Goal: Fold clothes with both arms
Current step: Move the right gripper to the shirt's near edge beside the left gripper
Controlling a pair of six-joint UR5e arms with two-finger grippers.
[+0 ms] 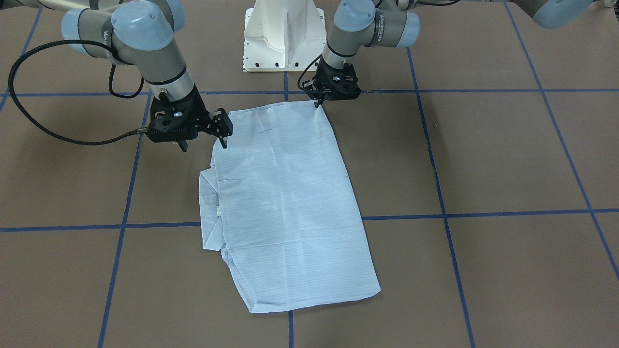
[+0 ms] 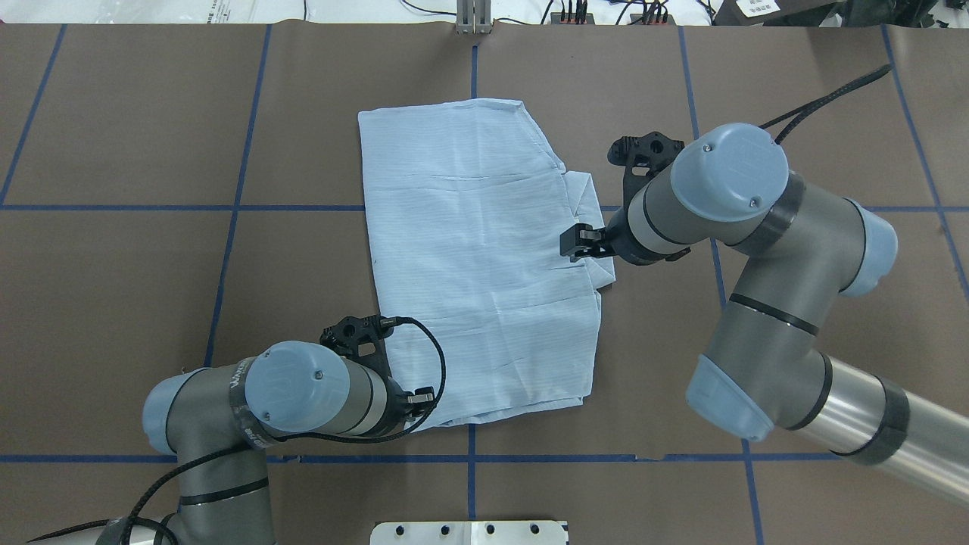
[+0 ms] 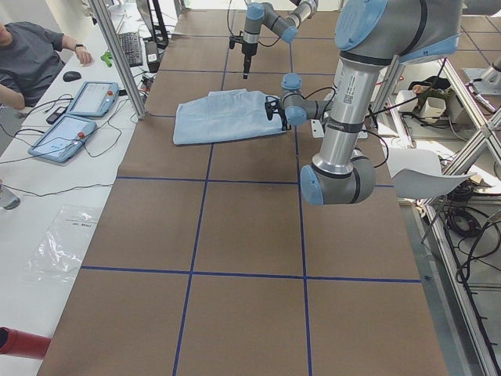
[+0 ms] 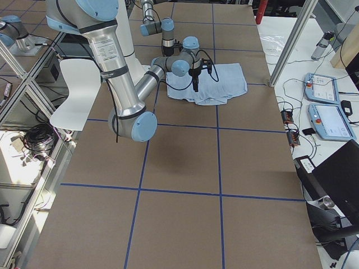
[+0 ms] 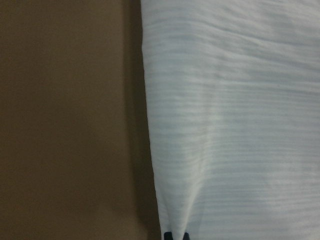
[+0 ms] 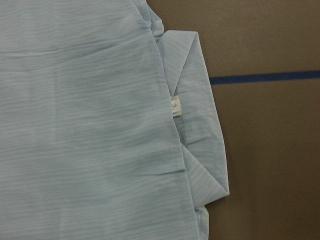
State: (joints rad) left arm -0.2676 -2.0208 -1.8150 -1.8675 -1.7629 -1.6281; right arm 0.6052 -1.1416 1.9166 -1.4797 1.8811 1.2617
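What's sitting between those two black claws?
The light blue shirt: in the front-facing view its cloth fills the stretch from the left gripper to the right gripper.

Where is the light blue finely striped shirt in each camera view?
Exterior front-facing: light blue finely striped shirt, centre, below the white pedestal.
Overhead exterior: shirt at centre.
Exterior left: shirt upper middle.
Exterior right: shirt upper middle.
Left wrist: shirt fills the right half.
Right wrist: shirt fills the left.
Shared landmark (front-facing, overhead, right wrist): its folded collar beside the right gripper.
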